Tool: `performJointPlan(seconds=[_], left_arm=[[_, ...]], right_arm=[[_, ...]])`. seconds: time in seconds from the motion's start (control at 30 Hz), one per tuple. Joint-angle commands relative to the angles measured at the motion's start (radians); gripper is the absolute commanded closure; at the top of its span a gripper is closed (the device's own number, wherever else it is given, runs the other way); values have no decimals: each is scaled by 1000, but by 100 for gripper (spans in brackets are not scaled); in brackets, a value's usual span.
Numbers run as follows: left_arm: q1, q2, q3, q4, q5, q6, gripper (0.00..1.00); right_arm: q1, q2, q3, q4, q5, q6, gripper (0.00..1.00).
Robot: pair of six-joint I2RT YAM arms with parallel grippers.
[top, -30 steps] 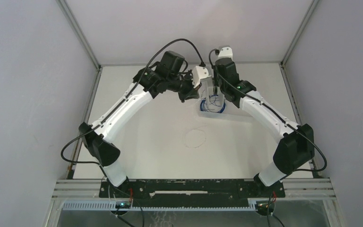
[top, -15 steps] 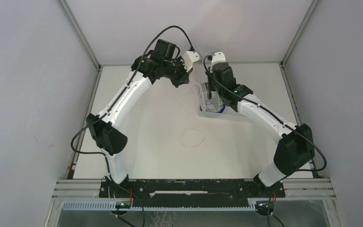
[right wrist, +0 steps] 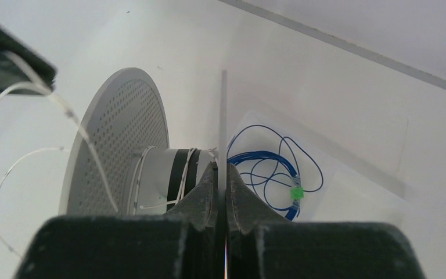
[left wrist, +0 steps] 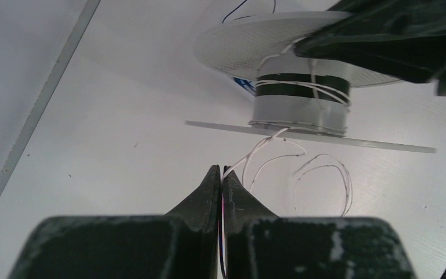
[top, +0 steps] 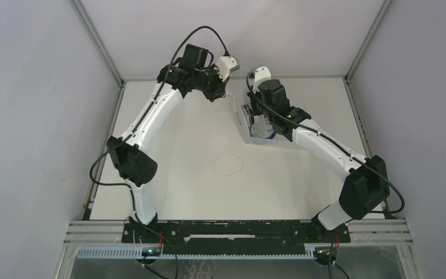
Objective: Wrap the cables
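The cable is a thin white strand. A few turns of it sit on the grey core of a spool; loose loops lie on the table. My left gripper is shut on the strand just left of the spool. My right gripper is shut on the spool's perforated white flange and holds the spool tilted on its side. Its other perforated white flange faces the left gripper. The strand runs from the left fingers to the core.
A coil of blue cable with a green tag lies in a clear tray behind the spool. The back wall and its metal rail are close behind both grippers. Black arm leads arch over the wrists.
My left gripper has moved toward the back wall and to the left with the strand in it. My right gripper has tipped the spool toward the left. The loop on the table has slid left.
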Motion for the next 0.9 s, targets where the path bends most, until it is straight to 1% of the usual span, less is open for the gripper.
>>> performJointPlan(seconds=[0.0,0.2,0.33,0.6,0.87], left_arm=[[53,14,76,58,-74,8,94],[68,42,75,61,-97,28,93],[78,50,65,57,-87,39,91],[96,49,-27,69,-72,61,84],[107,51,-115,132,-59,42,80]], right_arm=[[-3,-81,-2,32,-49,-38,100],[-4,-106,-14,22,-121,-46,100],[-11,-117,-18,20,-136,-51,100],[-44,-148,-18,22,-170,-39,100],[-86,-179,-18,12,-264,-5,100]])
